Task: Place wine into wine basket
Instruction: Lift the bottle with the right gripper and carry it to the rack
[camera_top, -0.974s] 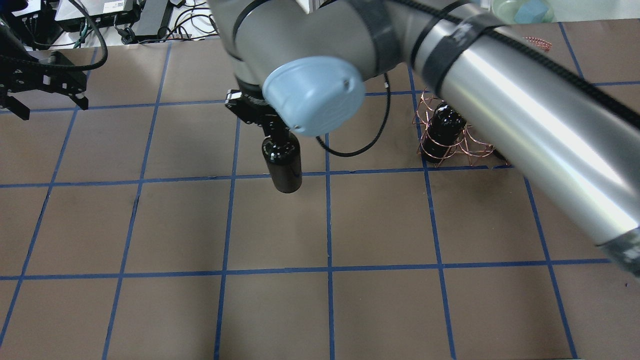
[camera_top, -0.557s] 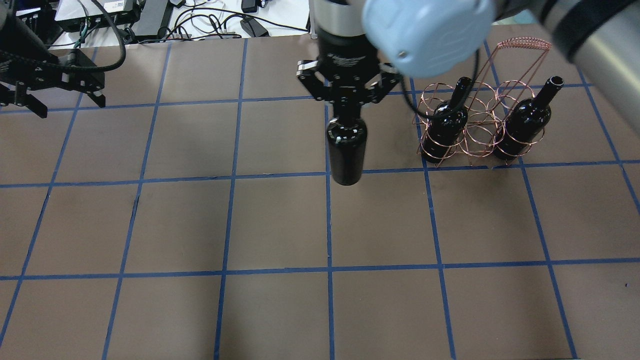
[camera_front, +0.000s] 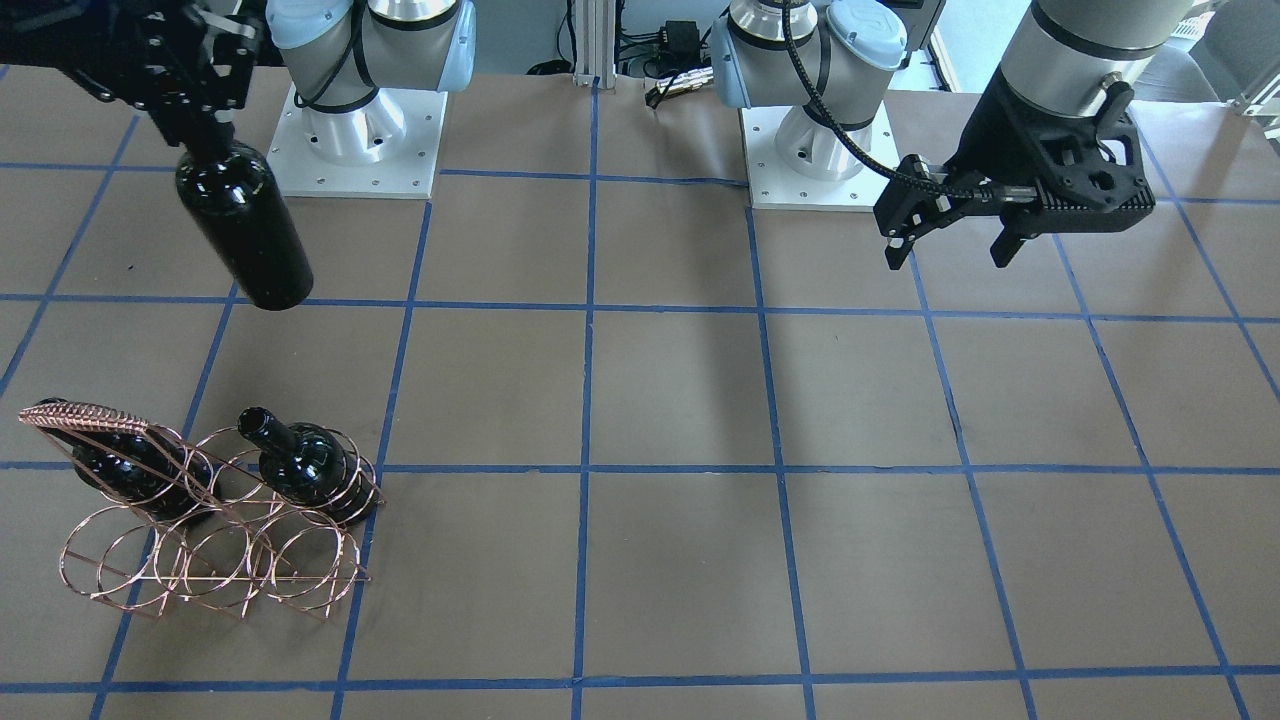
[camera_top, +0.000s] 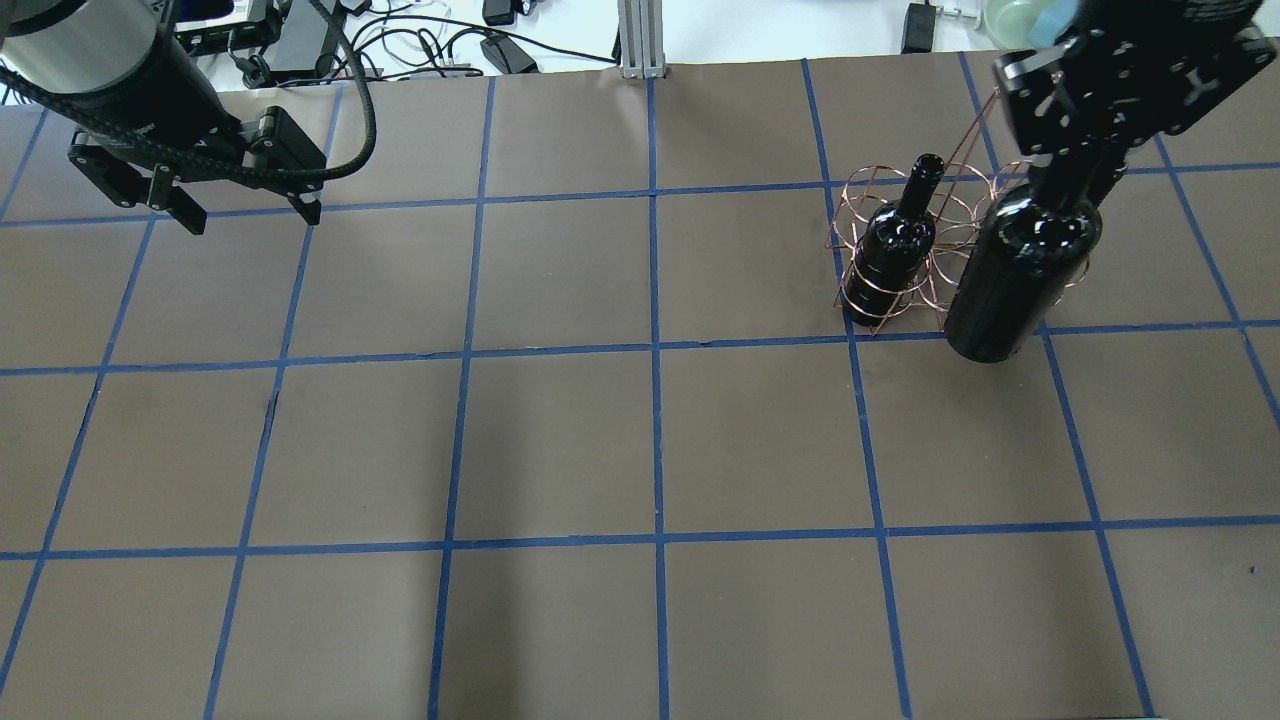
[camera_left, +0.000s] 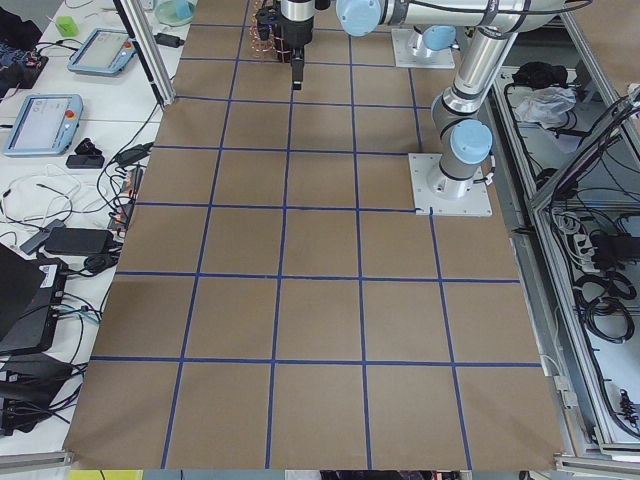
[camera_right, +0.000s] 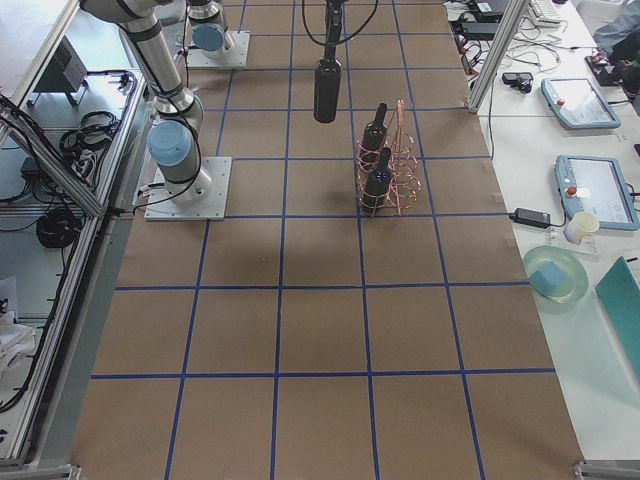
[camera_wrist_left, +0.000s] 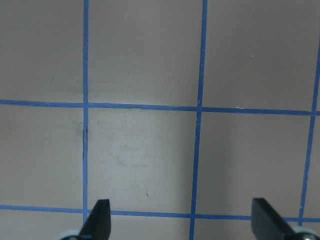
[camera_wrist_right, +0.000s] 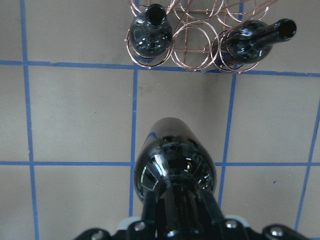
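Observation:
My right gripper (camera_top: 1070, 175) is shut on the neck of the wine bottle (camera_top: 1008, 285), a glossy near-black bottle that hangs upright above the table. In the front view the gripper (camera_front: 195, 105) holds the bottle (camera_front: 245, 235) on the robot's side of the wine basket (camera_front: 205, 560). The basket (camera_top: 935, 215) is copper wire and holds two like bottles (camera_front: 300, 465) (camera_front: 120, 465) in its end rings. The right wrist view shows the held bottle (camera_wrist_right: 172, 165) with the basket (camera_wrist_right: 192, 47) ahead. My left gripper (camera_top: 250, 216) is open and empty at the far left.
The two arm bases (camera_front: 350, 130) (camera_front: 815, 150) stand at the robot's edge of the table. A bowl with a blue block (camera_top: 1030, 20), cables and devices (camera_top: 300, 30) lie beyond the far edge. An aluminium post (camera_top: 633, 35) stands at the far middle.
My right arm has carried the bottle from the table's middle rightward to the basket. My left gripper has shifted a little to the right, still open.

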